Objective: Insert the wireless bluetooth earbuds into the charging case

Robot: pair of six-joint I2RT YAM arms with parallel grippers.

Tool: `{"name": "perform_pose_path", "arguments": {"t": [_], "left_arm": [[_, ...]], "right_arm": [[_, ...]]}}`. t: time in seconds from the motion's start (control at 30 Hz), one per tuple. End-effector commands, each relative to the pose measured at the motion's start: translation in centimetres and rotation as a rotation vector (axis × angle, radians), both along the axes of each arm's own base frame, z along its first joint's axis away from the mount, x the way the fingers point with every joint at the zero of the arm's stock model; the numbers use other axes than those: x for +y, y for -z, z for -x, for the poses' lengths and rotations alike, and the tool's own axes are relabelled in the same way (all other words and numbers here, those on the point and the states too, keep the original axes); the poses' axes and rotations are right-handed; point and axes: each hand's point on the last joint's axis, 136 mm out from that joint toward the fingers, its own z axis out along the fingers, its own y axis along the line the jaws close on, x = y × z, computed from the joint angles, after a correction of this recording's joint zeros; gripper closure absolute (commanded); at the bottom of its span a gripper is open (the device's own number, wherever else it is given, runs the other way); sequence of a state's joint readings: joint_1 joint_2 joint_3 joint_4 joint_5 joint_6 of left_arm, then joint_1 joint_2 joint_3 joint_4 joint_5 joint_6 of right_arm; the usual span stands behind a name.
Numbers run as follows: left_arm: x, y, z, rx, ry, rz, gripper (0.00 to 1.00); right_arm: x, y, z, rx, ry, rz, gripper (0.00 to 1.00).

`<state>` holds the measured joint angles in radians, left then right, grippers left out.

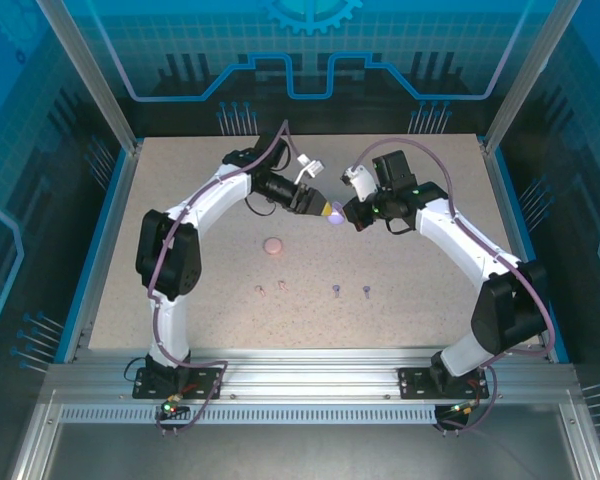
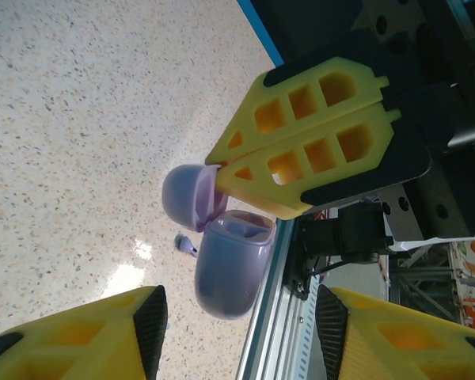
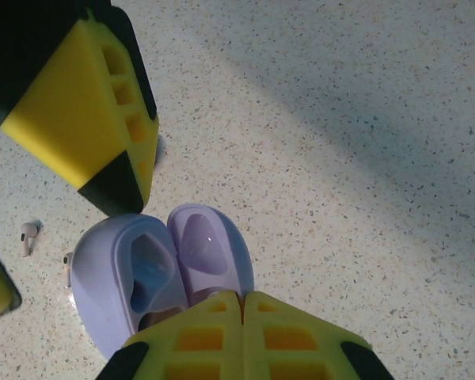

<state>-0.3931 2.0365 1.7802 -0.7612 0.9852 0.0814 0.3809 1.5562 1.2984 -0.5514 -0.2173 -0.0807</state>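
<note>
Speckled tabletop (image 1: 400, 250): nothing inserted yet, right gripper (image 3: 241, 305) clamped on lid of open purple case (image 2: 229, 265), left gripper (image 2: 241, 317) jaws apart around its body, four earbuds (image 1: 335, 290) loose well clear of both.

You have four earbuds in a row at lower centre of the top view: two pale pink earbuds (image 1: 261, 291) (image 1: 281, 285) on the left and two purple earbuds (image 1: 335, 290) (image 1: 366, 291) on the right. You have two round cases: one pink case (image 1: 273, 246) at centre frame and one purple case (image 1: 333, 213) up and right of it. You have two grippers: left gripper (image 2: 241, 324) and right gripper (image 3: 242, 309).
</note>
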Motion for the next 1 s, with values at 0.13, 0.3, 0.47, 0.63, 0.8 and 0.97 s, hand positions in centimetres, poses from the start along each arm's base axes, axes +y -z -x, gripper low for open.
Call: {"name": "perform_pose_path", "arguments": {"t": [0.13,0.3,0.47,0.63,0.8,0.97], "left_arm": [[-1.2,-0.2,1.1,0.010,0.047,0.027,0.46],[-1.7,0.1,1.2,0.016,0.060,0.024,0.51],[-2.1,0.0,1.1,0.010,0.064,0.026,0.56],[-2.1,-0.2,0.8,0.004,0.061,0.029,0.57],[-2.2,-0.1,0.7,0.005,0.061,0.031,0.63],[-2.2,0.0,0.8,0.006,0.064,0.029,0.66]], "right_arm": [[1.1,-1.2,-0.1,-0.008,-0.040,-0.026,1.00],[1.3,-1.1,0.0,-0.004,-0.045,-0.025,1.00],[1.4,-0.9,0.1,-0.002,-0.048,-0.022,1.00],[1.4,-0.8,0.1,0.000,-0.052,-0.020,1.00],[1.4,-0.8,0.0,-0.001,-0.048,-0.016,1.00],[1.3,-0.7,-0.1,-0.003,-0.043,-0.014,1.00]]}}
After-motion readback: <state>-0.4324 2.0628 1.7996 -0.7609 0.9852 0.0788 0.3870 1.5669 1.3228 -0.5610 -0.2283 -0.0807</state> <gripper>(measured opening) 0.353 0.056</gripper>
